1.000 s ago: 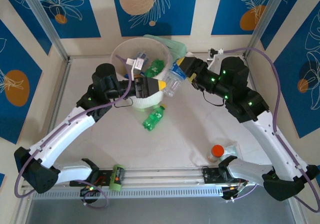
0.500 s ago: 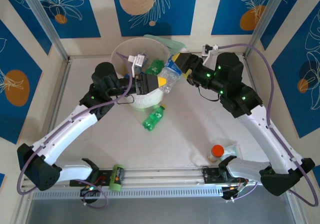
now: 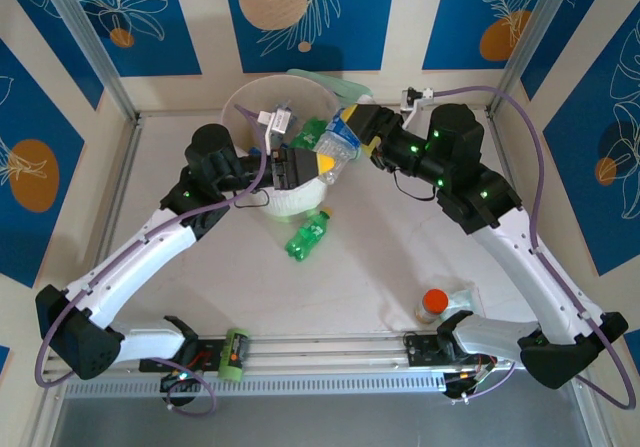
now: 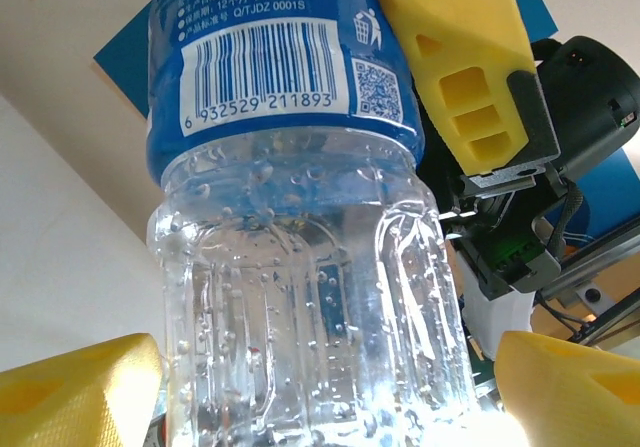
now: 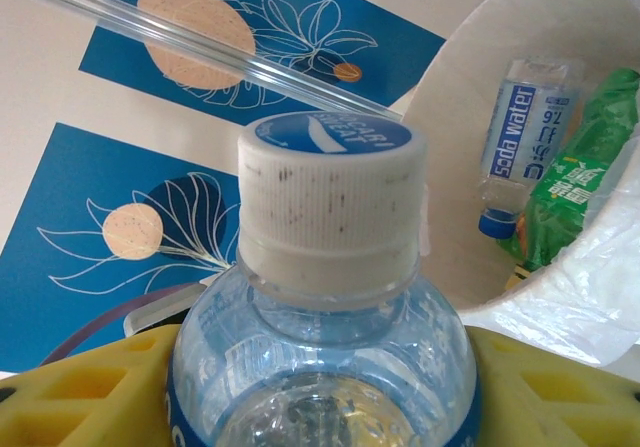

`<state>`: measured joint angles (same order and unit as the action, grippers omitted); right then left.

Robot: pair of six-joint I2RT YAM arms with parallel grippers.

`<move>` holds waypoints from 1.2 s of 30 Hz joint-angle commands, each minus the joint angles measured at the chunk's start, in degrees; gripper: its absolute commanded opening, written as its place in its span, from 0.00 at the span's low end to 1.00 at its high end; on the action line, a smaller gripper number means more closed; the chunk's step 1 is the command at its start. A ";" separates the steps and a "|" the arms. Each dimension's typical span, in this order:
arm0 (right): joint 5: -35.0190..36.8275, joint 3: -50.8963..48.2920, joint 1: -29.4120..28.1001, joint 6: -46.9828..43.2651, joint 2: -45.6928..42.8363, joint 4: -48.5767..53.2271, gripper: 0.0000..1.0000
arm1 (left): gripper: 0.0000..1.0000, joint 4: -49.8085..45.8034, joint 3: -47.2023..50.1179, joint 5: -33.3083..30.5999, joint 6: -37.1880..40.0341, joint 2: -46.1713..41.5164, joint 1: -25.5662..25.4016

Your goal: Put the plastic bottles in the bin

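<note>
A clear plastic bottle (image 3: 338, 147) with a blue label and white cap (image 5: 330, 202) hangs at the right rim of the bin (image 3: 250, 102), a white bucket with a bag liner. My right gripper (image 3: 352, 133) is shut on it, yellow fingers (image 5: 85, 387) pressed on both sides below the neck. My left gripper (image 3: 312, 165) stands open around the bottle's base (image 4: 310, 307), with a gap at its right finger (image 4: 570, 387). Inside the bin lie a soda-water bottle (image 5: 525, 127) and a green bottle (image 5: 580, 182). Another green bottle (image 3: 307, 235) lies on the table in front of the bin.
An orange-capped clear container (image 3: 435, 304) stands near the front right by the right arm's base. A pale green flat lid (image 3: 345, 89) sits behind the bin. Metal frame posts (image 3: 100, 57) rise at the back corners.
My right gripper has kept the clear bottle at the bin's rim. The left gripper stayed by the bin, its jaws narrowing slightly around the bottle's base.
</note>
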<state>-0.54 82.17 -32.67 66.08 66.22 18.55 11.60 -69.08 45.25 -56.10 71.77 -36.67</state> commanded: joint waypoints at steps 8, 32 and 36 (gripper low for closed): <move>-0.63 0.27 -0.38 0.54 -0.47 -2.11 0.63 | 0.67 0.61 -2.26 0.60 2.76 0.17 0.06; -4.93 -5.14 9.99 1.89 -6.98 11.12 0.93 | 0.59 -37.07 -28.55 -17.08 30.69 9.80 15.05; -5.03 -7.12 10.15 1.94 -8.08 12.18 0.93 | 0.58 -45.16 -34.62 -20.56 36.48 13.74 15.99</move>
<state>-3.92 76.62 -22.79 67.64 59.55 28.16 -23.57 -100.18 29.63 -27.62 83.44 -21.50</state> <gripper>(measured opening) 0.928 0.589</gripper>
